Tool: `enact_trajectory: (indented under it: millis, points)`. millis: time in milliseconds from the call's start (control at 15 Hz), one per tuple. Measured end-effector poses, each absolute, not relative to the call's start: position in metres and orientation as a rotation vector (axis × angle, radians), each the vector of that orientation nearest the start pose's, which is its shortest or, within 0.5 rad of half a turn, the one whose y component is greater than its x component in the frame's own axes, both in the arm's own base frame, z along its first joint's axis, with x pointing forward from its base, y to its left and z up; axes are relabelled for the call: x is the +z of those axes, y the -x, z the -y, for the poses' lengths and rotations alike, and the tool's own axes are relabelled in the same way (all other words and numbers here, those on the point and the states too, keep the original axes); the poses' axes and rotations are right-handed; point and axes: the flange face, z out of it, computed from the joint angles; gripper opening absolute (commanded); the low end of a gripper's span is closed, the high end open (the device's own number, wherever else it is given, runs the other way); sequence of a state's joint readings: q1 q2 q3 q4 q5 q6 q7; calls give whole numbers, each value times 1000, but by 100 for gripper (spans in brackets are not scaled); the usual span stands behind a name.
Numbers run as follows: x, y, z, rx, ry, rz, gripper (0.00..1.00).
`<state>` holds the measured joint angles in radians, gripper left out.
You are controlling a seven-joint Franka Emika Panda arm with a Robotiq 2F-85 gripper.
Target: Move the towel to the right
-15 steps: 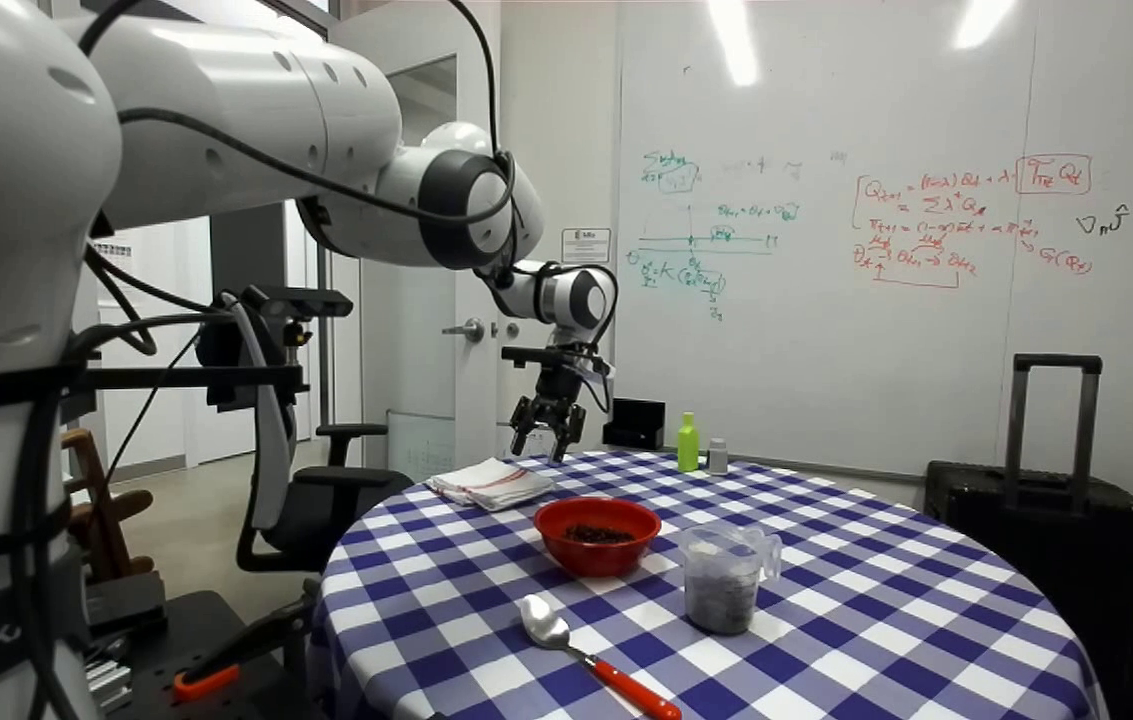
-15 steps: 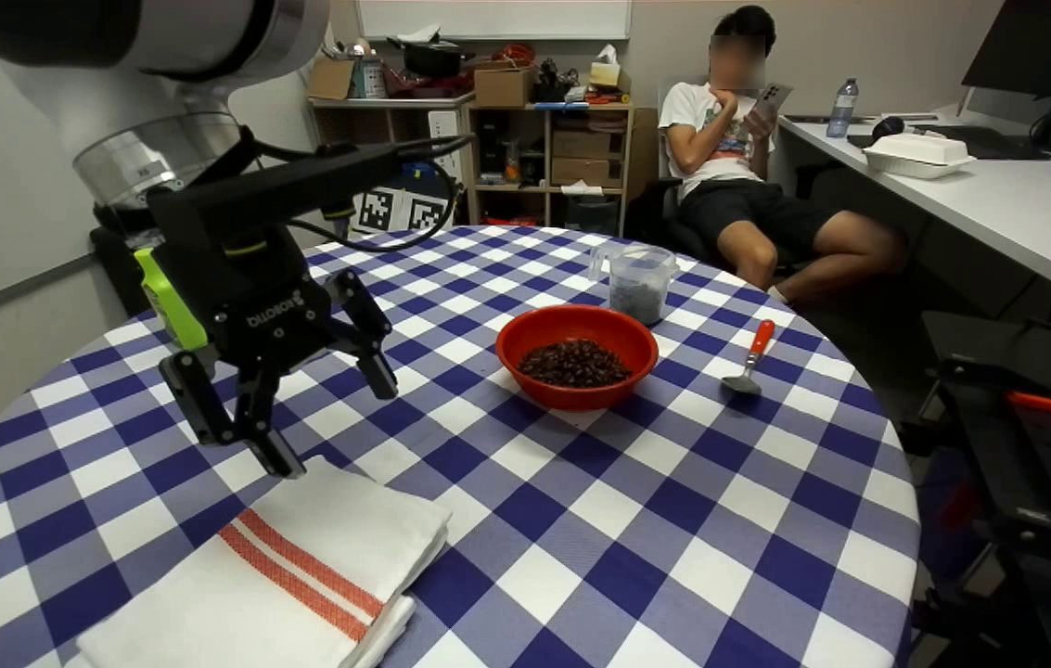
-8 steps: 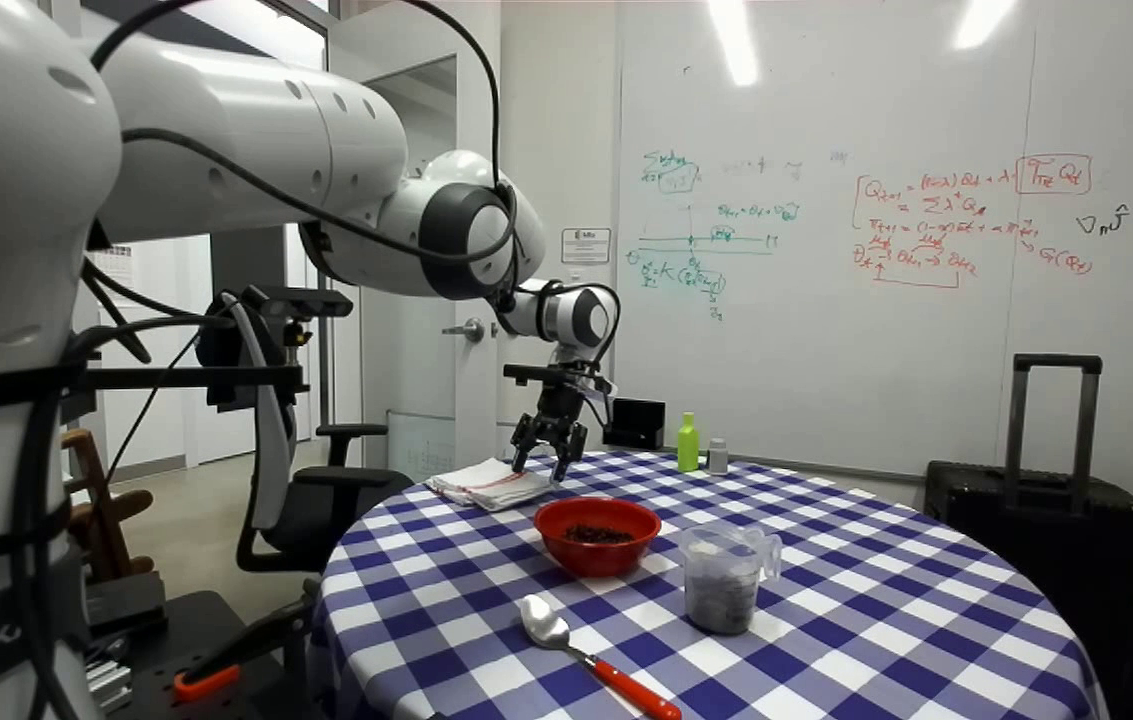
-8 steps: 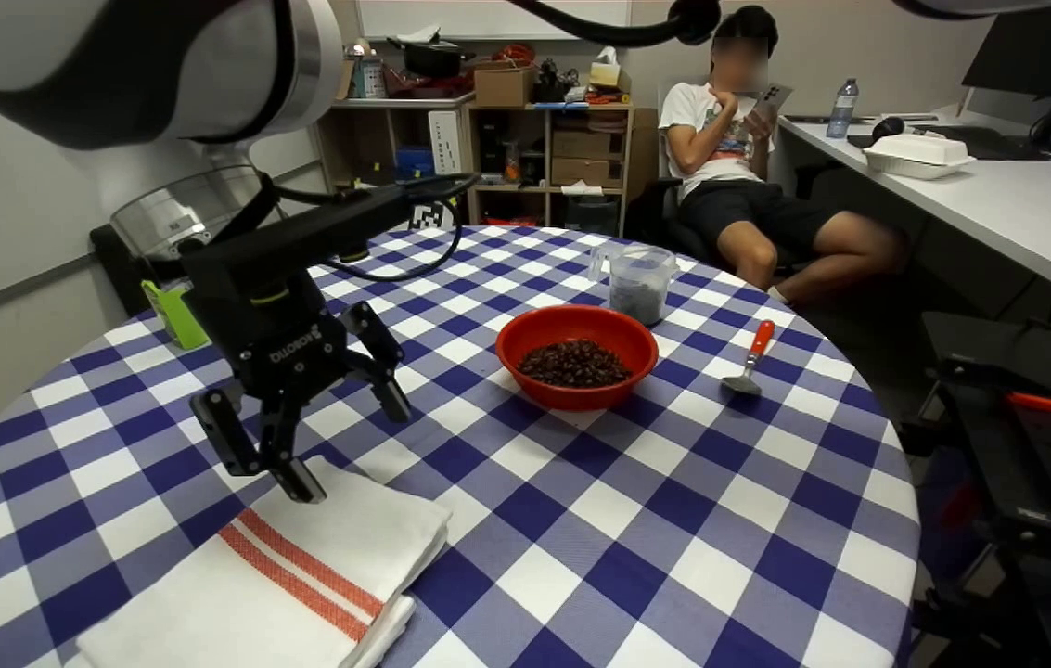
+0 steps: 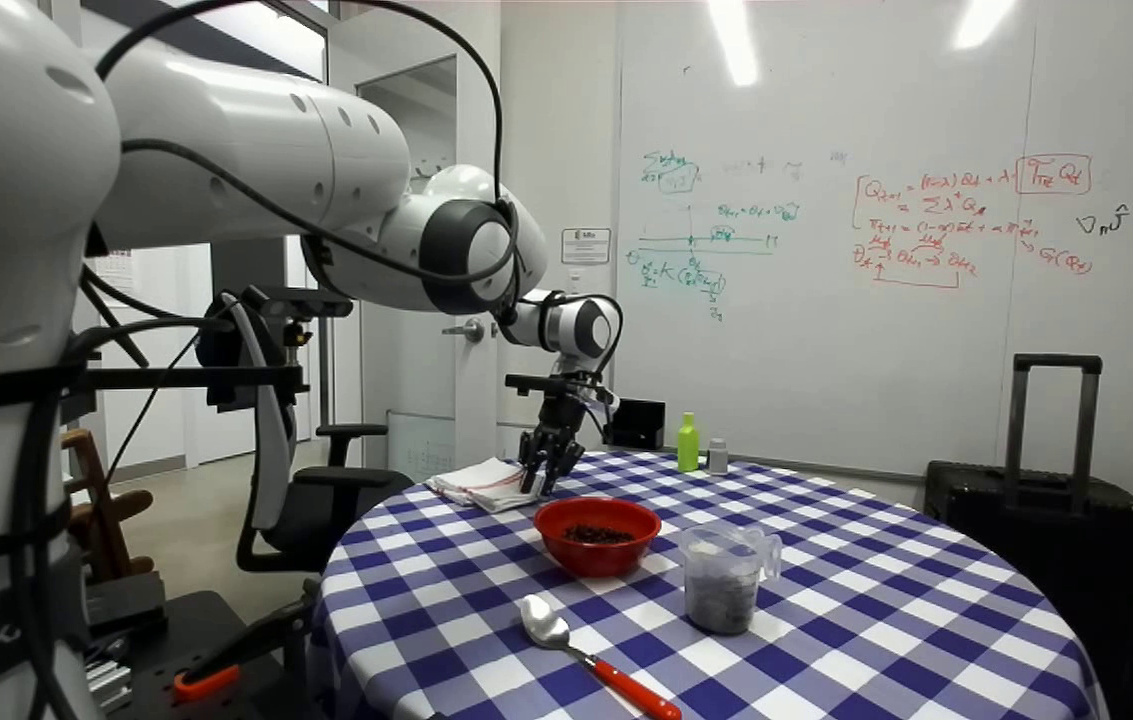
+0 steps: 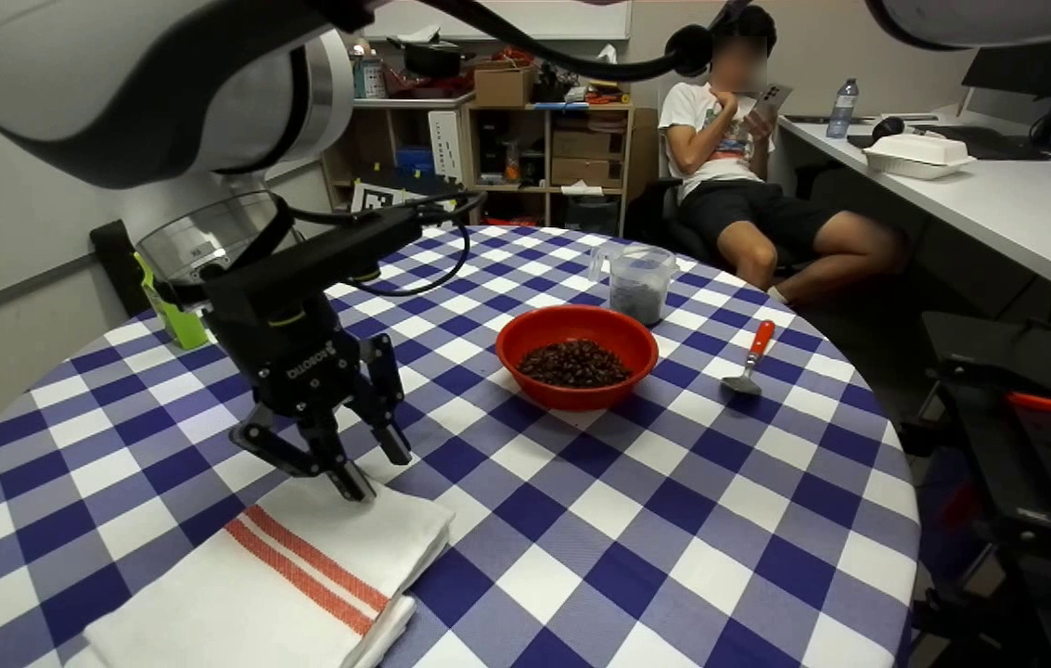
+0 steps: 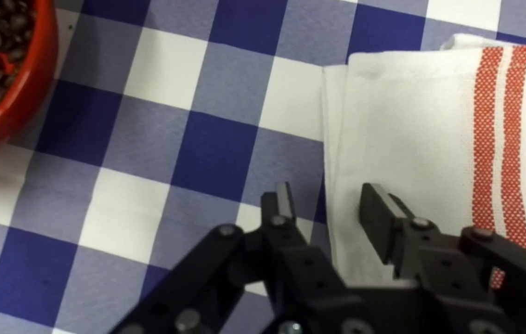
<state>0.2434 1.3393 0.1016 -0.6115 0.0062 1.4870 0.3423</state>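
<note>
The towel (image 7: 406,120) is white with two reddish stripes, folded flat in layers on the checked cloth. It lies at the near left in an exterior view (image 6: 210,594) and behind the red bowl in an exterior view (image 5: 484,486). My gripper (image 7: 325,190) is down at the towel's edge, its jaws part-way apart. One of the fingers (image 7: 381,218) is over the towel and seems to touch it; the opposite one stands past the edge, above the tablecloth. The towel's edge runs through the gap, not pinched. In an exterior view the gripper (image 6: 378,471) tilts over the towel's far end.
A red bowl (image 6: 525,380) of dark beans stands near the towel. Beyond it are a measuring cup (image 6: 638,288) and a red-handled spoon (image 6: 753,357). A green bottle (image 5: 688,445) and a small grey-topped shaker (image 5: 718,458) stand by the whiteboard side.
My gripper has come down to the towel's edge and shifted towards the bowl's side. Its fingers have drawn closer together from wide apart. The towel's end has shifted very slightly the same way.
</note>
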Motion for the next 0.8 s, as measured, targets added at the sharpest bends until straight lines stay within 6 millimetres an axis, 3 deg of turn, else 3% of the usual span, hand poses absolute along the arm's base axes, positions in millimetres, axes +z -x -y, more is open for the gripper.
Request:
enact_trajectory:
  millis: [67,133,467,533,667,800]
  points:
    - [126,-713,-217,746,3092,-83,4]
    - [126,-712,-217,748,3092,-84,2]
    - [127,-711,-217,765,3092,-85,3]
    - [128,-711,-217,763,3092,-85,26]
    - [131,-712,-218,756,3091,-85,29]
    - [133,-712,-220,754,3082,-82,42]
